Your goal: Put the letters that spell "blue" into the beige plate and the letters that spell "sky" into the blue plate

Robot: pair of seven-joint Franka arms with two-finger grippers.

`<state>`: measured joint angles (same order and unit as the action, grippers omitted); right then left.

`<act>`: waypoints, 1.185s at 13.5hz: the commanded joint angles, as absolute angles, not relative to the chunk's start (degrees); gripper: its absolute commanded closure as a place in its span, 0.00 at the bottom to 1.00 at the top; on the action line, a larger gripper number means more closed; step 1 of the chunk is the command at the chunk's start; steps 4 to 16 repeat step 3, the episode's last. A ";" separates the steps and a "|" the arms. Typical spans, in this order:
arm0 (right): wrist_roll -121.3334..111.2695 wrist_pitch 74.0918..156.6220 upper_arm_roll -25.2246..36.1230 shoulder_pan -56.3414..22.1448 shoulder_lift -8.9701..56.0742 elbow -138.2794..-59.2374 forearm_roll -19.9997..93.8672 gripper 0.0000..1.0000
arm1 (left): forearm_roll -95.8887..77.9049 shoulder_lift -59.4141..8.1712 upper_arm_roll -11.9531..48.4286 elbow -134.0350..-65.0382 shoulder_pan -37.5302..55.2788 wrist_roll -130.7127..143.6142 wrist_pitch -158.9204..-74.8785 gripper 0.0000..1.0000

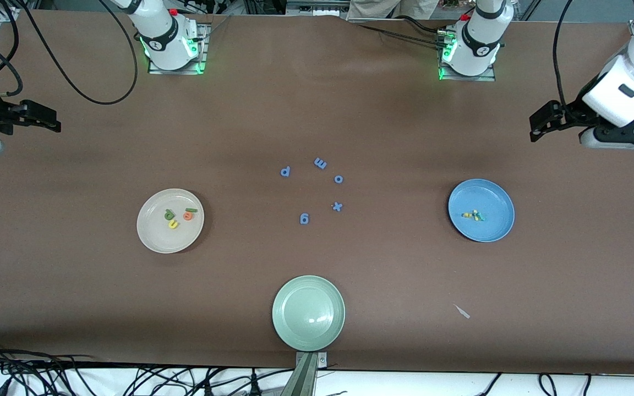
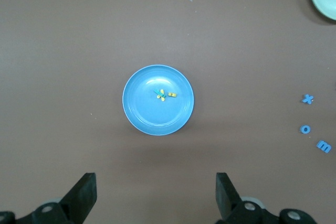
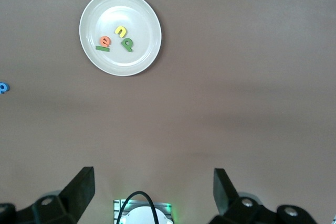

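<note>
Left hand (image 2: 155,198) is held wide and empty, high over the counter (image 1: 317,110) at the left arm's end, still moving. Right hand (image 3: 152,198) likewise wide, empty, over the right arm's end.

Beige plate (image 1: 149,234): dark green b (image 1: 169,214), yellow u (image 1: 173,224), orange e (image 1: 187,215) and green l (image 1: 191,209) are seen inside, l at about 1 o'clock of the plate centre.

Blue plate (image 1: 496,192): a small yellow and teal cluster (image 1: 474,215) lies at centre; individual s, k, y cannot be told apart.

Only all-blue letters (image 1: 320,163) are left on the counter, at 12 o'clock of the pale green plate (image 1: 295,330). Task judged complete.
</note>
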<state>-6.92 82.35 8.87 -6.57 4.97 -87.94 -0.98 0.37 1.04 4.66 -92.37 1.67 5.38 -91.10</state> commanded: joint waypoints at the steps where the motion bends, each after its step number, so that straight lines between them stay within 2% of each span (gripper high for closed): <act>1: -7.73 81.91 8.70 -6.06 4.83 -87.80 -0.26 0.00 | 1.49 -0.09 4.75 -89.65 1.67 4.66 -89.03 0.00; 16: -7.73 81.91 8.79 -6.06 4.83 -87.89 -0.26 0.00 | 1.15 -0.09 4.66 -89.21 1.67 4.66 -89.12 0.00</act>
